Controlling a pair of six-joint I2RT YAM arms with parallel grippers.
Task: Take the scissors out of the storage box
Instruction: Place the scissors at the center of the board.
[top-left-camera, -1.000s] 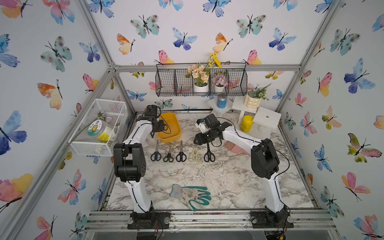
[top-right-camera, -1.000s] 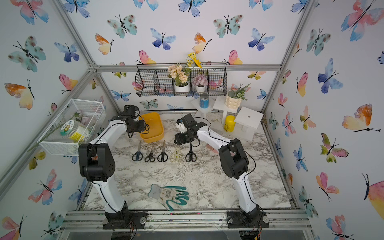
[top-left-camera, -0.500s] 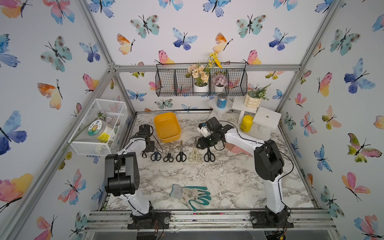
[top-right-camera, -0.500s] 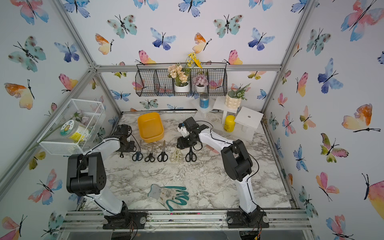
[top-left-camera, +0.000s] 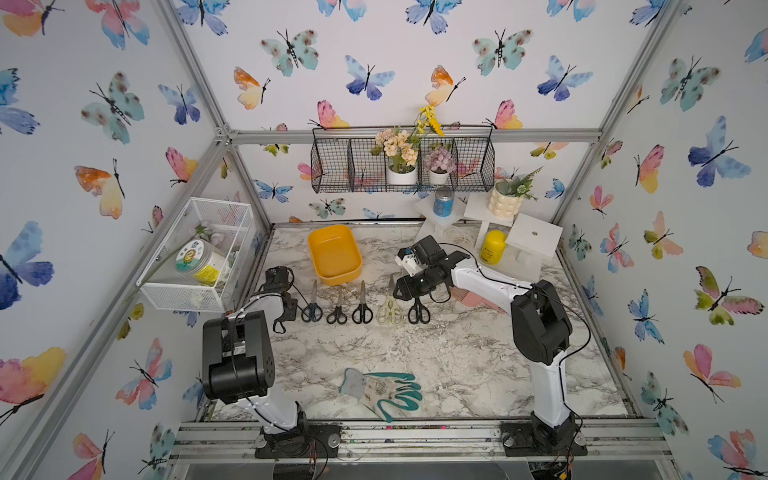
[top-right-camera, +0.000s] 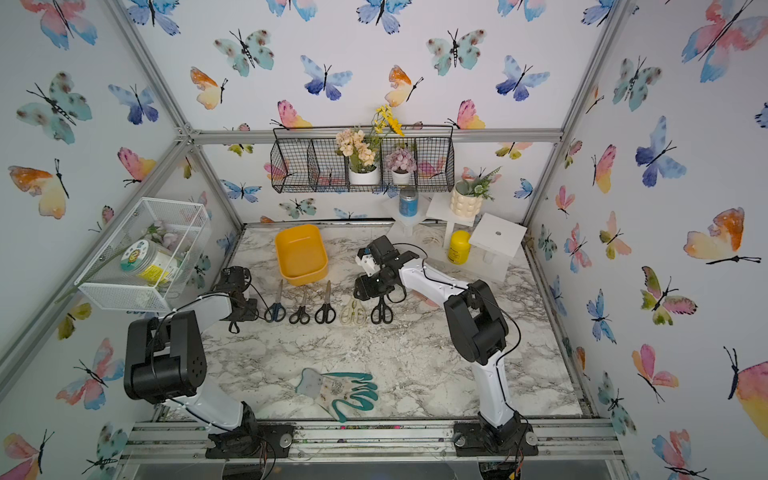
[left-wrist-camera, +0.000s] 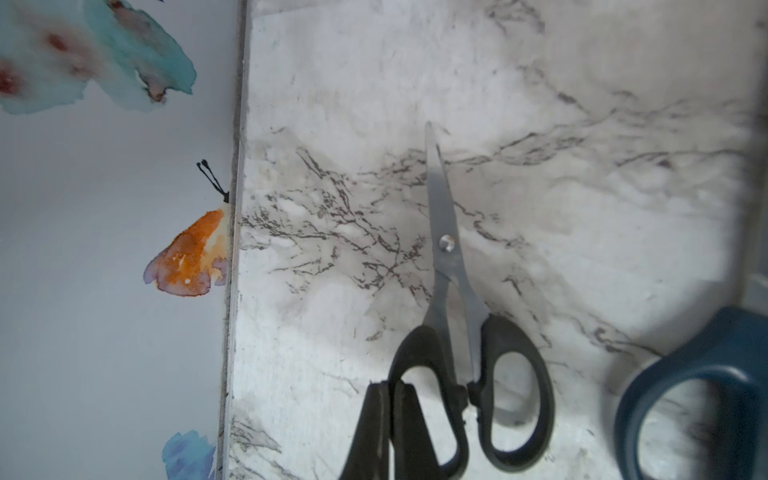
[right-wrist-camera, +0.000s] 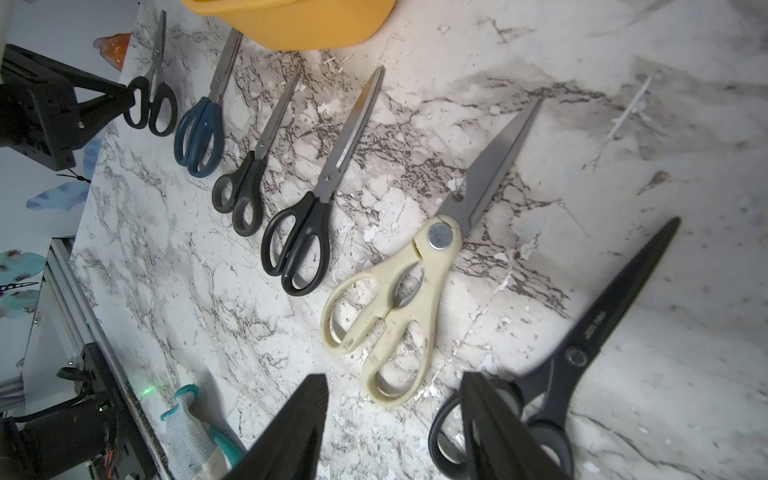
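The yellow storage box (top-left-camera: 338, 276) (top-right-camera: 305, 277) stands at the back of the marble table, and no scissors show inside it. Several scissors lie in a row in front of it: blue-handled (top-left-camera: 311, 309), black-handled (top-left-camera: 362, 309), cream shears (top-left-camera: 390, 311) and all-black (top-left-camera: 419, 309). At the row's left end my left gripper (top-left-camera: 289, 311) (left-wrist-camera: 390, 384) is shut on the handle ring of a small black-handled pair (left-wrist-camera: 449, 257) (right-wrist-camera: 151, 99) lying at table level. My right gripper (top-left-camera: 405, 291) (right-wrist-camera: 392, 376) hangs open over the handles of the cream shears (right-wrist-camera: 390, 307) and the all-black pair (right-wrist-camera: 582, 349), holding nothing.
A teal-and-grey glove (top-left-camera: 380, 390) lies near the front edge. A pink comb (top-left-camera: 473, 297) sits under the right arm. A yellow bottle (top-left-camera: 492, 247) and white stands (top-left-camera: 534, 241) fill the back right. A white mesh basket (top-left-camera: 199, 253) juts from the left wall.
My left arm swung from the storage box down and forward to the row's left end, bringing the small black scissors with it. The right arm has hardly moved.
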